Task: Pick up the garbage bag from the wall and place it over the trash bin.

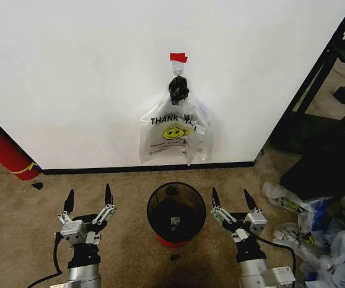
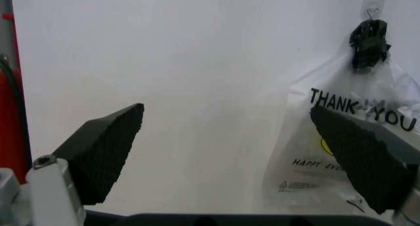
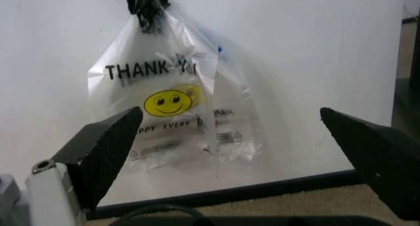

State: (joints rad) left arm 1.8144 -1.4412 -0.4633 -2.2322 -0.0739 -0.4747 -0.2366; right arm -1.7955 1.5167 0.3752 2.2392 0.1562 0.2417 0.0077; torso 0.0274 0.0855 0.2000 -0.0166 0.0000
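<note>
Both of your grippers sit low in the head view with jaws spread wide and nothing between them: the left gripper (image 1: 89, 198) at lower left, the right gripper (image 1: 230, 201) at lower right. The trash bin (image 1: 150, 211) stands on the carpet between them at lower centre, with no liner over its rim.

The garbage bag (image 1: 172, 132) hangs centre frame on the wall (image 1: 70, 72), gathered in a black knot (image 1: 178, 89) under a strip of red tape (image 1: 179, 57). It is clear plastic printed with a smiley and "THANK YOU".

My judgement is that you are still short of the bag. Go for the gathered neck just under the knot rather than the slack film, which will likely slip or stretch, and lift up off the hook before drawing away from the wall.

The hook itself is too small to read in the head view. In the right wrist view a second layer of film shows behind the printed panel, so I cannot tell whether one bag or two hang there. Crumpled bags (image 1: 316, 222) with blue print lie at lower right, cut off by the frame edge.
</note>
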